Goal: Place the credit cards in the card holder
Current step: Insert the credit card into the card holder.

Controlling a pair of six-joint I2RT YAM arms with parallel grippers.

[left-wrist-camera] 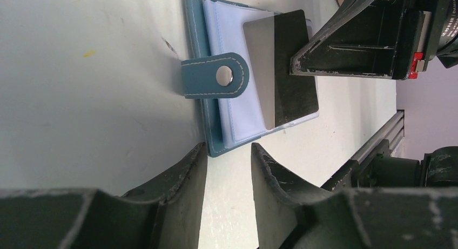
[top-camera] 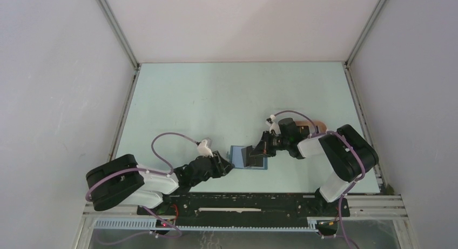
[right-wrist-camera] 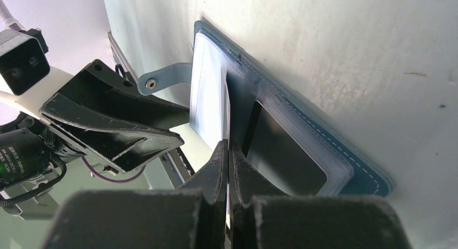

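Right gripper (right-wrist-camera: 228, 152): pinches one edge of a dark credit card (left-wrist-camera: 289, 81), fingers pressed flat together on it; reaches in from the right of the card holder (left-wrist-camera: 197, 54).

Left gripper (left-wrist-camera: 228, 152): stands partly open with a narrow gap and nothing seen between the fingers; sits at the card holder's left near corner, one fingertip just beside it, contact not determinable.

Table (top-camera: 216, 98): pale, carries all items listed.

Tray (top-camera: 320, 123): peach, mostly hidden behind the right arm, well apart from the card holder, to the far right.

Card holder: lies open and flat at the middle of the table's near side, dark-blue cover down, lighter blue leaves up.

Credit card: leans tilted on the lighter leaves; whether it sits in a slot cannot be told.

Strap (left-wrist-camera: 202, 76): dark blue, at the card holder's edge.

Snap button (left-wrist-camera: 224, 75): silver, on the strap's rounded end.
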